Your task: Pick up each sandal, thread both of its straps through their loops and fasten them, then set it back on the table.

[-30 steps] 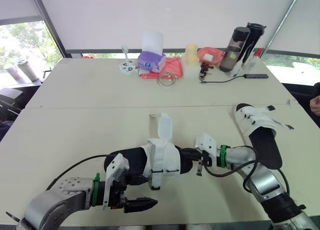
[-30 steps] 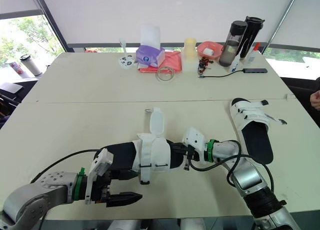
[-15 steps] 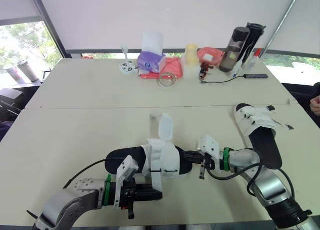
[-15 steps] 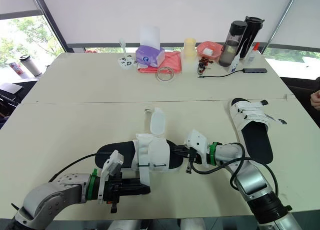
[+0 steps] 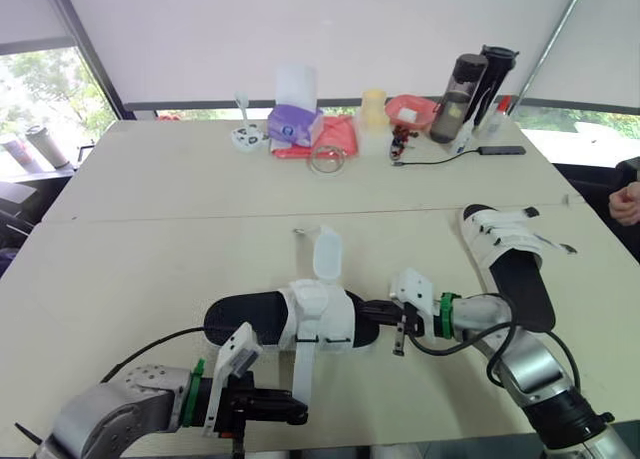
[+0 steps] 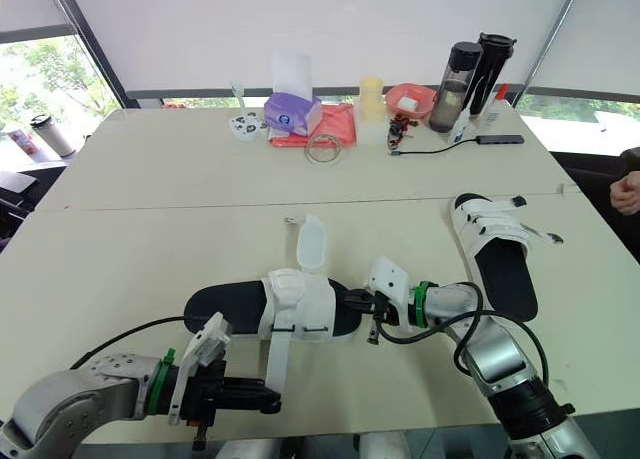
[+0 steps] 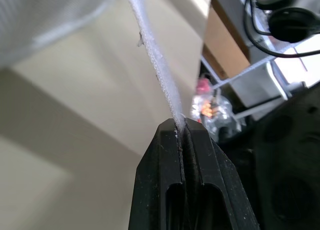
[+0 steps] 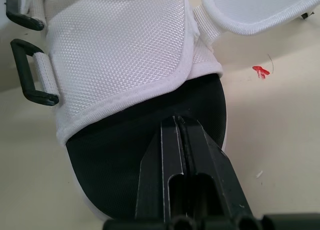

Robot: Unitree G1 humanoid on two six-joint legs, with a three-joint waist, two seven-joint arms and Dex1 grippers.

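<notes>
L gripper (image 6: 268, 403) pinches strap (image 6: 277, 359) shut, taut after threading; R gripper (image 5: 374, 308), fingers closed empty, prob braces sandal (image 5: 240, 317) toe.

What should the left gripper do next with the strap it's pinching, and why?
Probably pull the strap end further away from the sandal to tighten it, as it is already through the black loop. The left gripper is shut on the loose strap while the right gripper rests closed and empty against the sandal's end.

Silver-grey arms (image 5: 105, 421), green wrist rings (image 5: 442, 315), looping black cables (image 5: 478, 331) — black tapered fingers (image 7: 160, 160).
</notes>
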